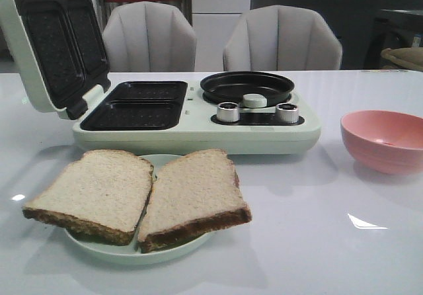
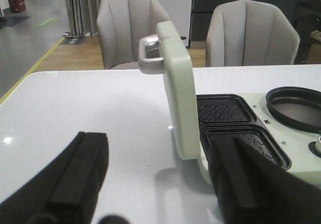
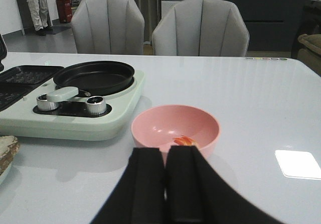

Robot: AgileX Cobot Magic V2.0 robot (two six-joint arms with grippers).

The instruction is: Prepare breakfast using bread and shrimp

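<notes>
Peeking from pink bowl (image 3: 175, 129) — shrimp (image 3: 184, 141) half-hidden | left claw (image 2: 155, 184) spread | right claw (image 3: 165, 184) mostly closed

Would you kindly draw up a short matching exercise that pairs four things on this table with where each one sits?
Things:
1. bread
2. shrimp
3. round pan
4. lid

Places:
A. inside the pink bowl
B. standing open at the left end of the appliance
C. on the pale plate at the front
D. behind the two knobs

Pairs: 1-C, 2-A, 3-D, 4-B
</notes>
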